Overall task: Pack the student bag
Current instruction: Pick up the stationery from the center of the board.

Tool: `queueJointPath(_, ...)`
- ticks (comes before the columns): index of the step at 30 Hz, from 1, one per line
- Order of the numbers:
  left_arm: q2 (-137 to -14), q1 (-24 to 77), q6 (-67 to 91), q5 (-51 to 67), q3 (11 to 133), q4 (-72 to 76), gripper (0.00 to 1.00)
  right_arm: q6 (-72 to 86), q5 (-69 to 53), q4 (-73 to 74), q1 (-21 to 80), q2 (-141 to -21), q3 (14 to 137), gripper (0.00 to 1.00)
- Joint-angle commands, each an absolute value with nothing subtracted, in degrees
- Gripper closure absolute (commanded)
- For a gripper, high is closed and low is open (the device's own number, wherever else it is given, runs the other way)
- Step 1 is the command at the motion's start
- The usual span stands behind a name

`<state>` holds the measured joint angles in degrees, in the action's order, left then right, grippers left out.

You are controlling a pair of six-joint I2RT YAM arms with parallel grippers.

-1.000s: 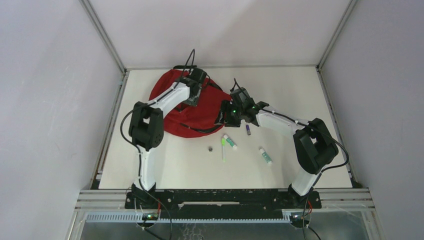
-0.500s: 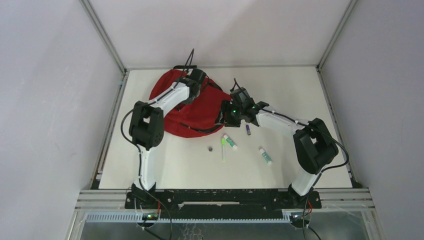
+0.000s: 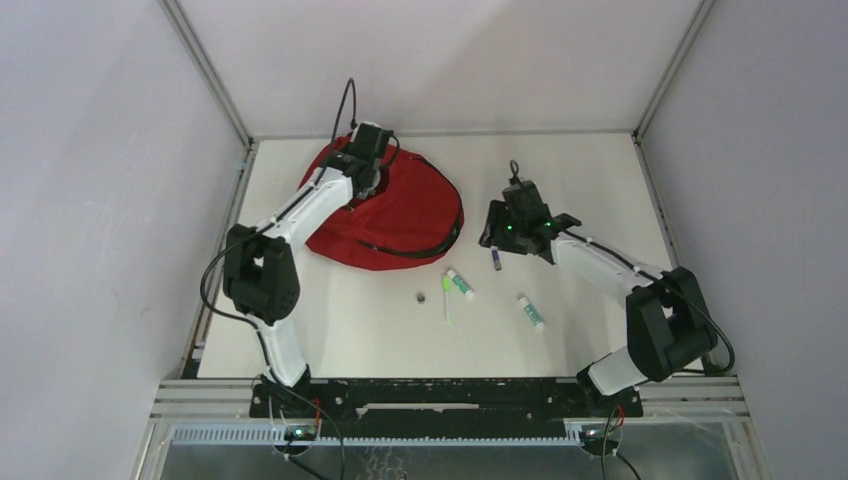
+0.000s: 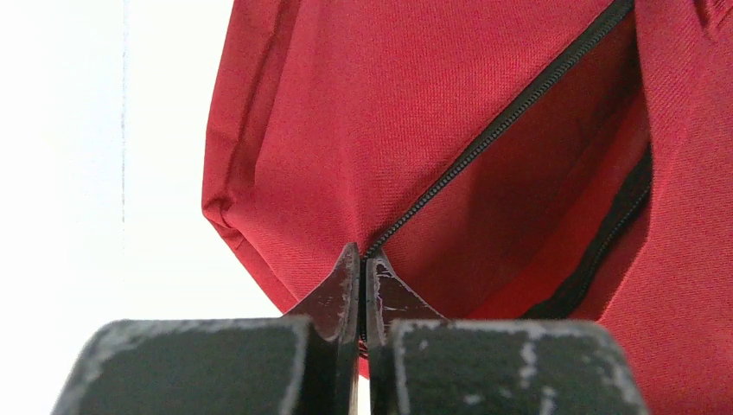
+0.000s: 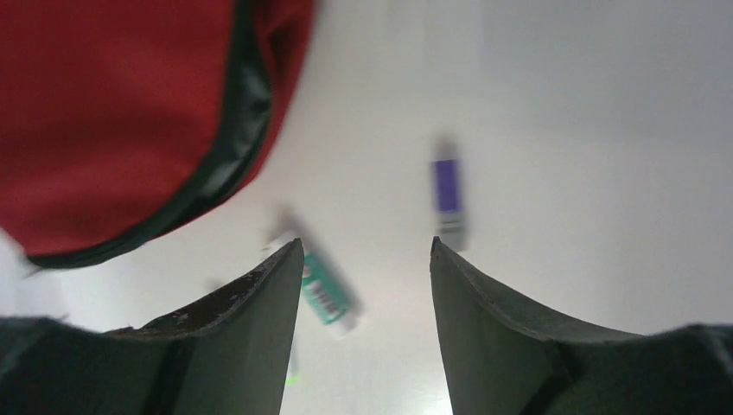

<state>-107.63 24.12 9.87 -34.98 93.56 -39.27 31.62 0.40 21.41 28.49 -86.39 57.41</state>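
Observation:
The student bag (image 3: 400,215) is a red fabric backpack with black zip trim, lying at the back left of the table. My left gripper (image 3: 362,183) is over its far left part. In the left wrist view the left gripper (image 4: 361,259) is shut, pinching the black zip line (image 4: 484,143) of the bag (image 4: 346,104). My right gripper (image 3: 492,235) hangs open to the right of the bag, clear of it. In the right wrist view nothing sits between the jaws of the right gripper (image 5: 365,246), and the bag's edge (image 5: 112,112) lies at the upper left.
In front of the bag lie a small purple item (image 3: 495,260), a green and white tube (image 3: 461,283), a green pen (image 3: 447,302), a small grey ring (image 3: 421,297) and a second tube (image 3: 531,312). In the right wrist view the purple item (image 5: 449,194) and a tube (image 5: 328,298) show below the fingers.
The left gripper has closed on the bag's zip line and shifted back and left. The right arm has drawn away to the right, off the bag. The bag's zip edge is pulled up.

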Motion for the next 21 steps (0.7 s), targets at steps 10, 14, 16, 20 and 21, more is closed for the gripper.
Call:
queueJointPath(10,-102.37,23.03,16.14,-28.08,89.96,-35.48,1.0,24.82,6.48,21.52,25.79,-90.92,54.76,0.38)
queueJointPath(14,-101.62,22.94,16.61,-26.77,88.25,-34.6,1.0,25.58,6.0,19.19,25.88,-93.51,54.76,0.4)
queueJointPath(16,-101.52,22.94,16.76,-25.99,87.87,-34.35,1.0,25.88,5.78,17.89,25.84,-94.79,54.76,0.41)
queueJointPath(20,-101.58,22.95,17.93,-24.63,87.45,-34.16,1.0,26.38,5.79,17.5,25.84,-98.04,56.45,0.46)
queueJointPath(21,-101.42,22.94,18.13,-24.58,87.23,-34.0,1.0,26.45,6.32,17.65,26.03,-98.54,56.87,0.48)
